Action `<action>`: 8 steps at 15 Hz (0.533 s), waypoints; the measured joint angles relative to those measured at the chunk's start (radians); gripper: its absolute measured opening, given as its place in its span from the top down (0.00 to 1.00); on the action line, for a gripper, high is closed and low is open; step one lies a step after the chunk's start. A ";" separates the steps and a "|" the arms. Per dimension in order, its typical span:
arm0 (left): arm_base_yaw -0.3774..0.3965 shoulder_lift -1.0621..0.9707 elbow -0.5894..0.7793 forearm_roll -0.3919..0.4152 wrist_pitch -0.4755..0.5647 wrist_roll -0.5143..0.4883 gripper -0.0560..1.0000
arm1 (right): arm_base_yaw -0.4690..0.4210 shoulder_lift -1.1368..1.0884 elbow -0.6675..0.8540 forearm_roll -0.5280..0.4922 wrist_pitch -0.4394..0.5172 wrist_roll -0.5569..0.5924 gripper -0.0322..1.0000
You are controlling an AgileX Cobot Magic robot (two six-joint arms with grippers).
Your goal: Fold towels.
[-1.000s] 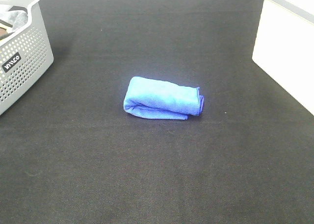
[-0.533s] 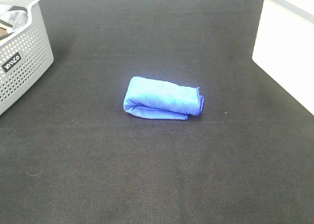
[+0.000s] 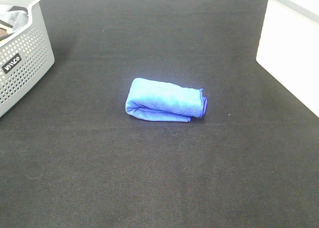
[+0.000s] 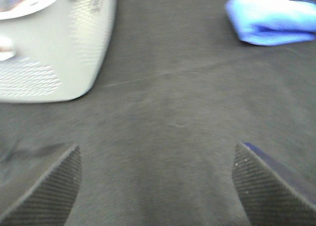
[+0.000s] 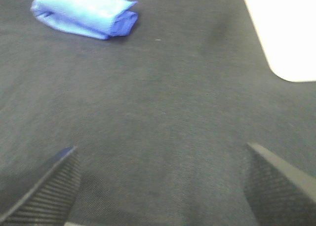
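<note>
Exterior high view shows the towel [image 3: 165,100] folded mid-table, and we keep both grippers [image 4: 157,179] [image 5: 160,184] spread wide, holding nothing. We think the loose bundle could spring open, because nothing presses it

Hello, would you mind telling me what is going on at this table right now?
Nothing is being handled at the moment. The blue towel lies folded into a compact bundle in the middle of the black table, with no arm near it in the overhead view. The left gripper and the right gripper are both open and empty, hovering over bare cloth away from the towel. A grey perforated basket sits at the table's left edge.
</note>
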 joint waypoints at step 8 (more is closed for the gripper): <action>0.076 -0.078 0.000 -0.001 -0.002 0.001 0.19 | -0.085 -0.142 0.001 0.011 -0.007 0.001 0.17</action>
